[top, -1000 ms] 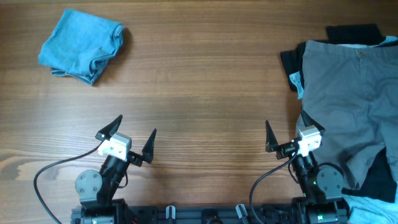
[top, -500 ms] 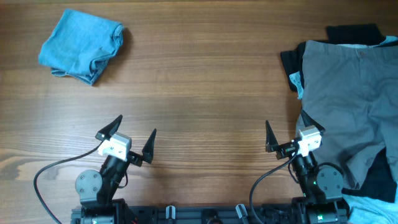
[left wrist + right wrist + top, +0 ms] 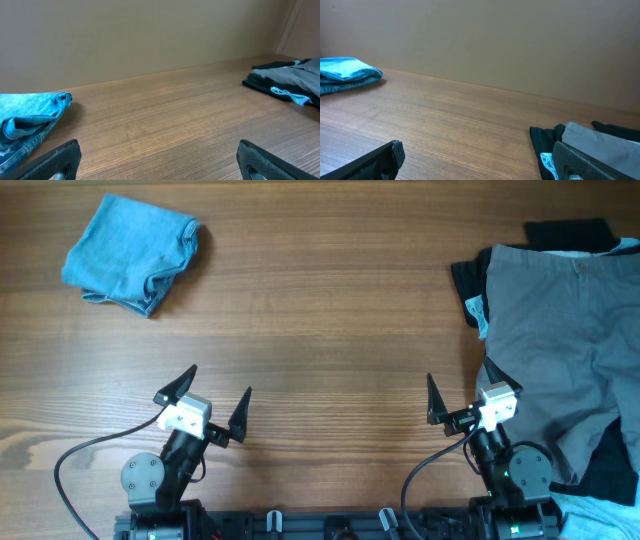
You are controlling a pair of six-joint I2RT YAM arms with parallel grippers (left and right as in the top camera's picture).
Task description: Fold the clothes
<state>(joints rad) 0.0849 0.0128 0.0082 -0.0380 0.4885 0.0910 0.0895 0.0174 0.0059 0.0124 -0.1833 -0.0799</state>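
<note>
Grey shorts with a waistband button lie spread on top of a pile at the table's right side, over black clothes and a light-blue piece. They also show in the right wrist view and far right in the left wrist view. A folded light-blue garment lies at the far left, also in the left wrist view. My left gripper is open and empty near the front edge. My right gripper is open and empty, its right finger at the shorts' left edge.
The wooden table runs between the folded garment and the pile. A tan wall stands behind the table's far edge. More black and light fabric lies at the front right corner.
</note>
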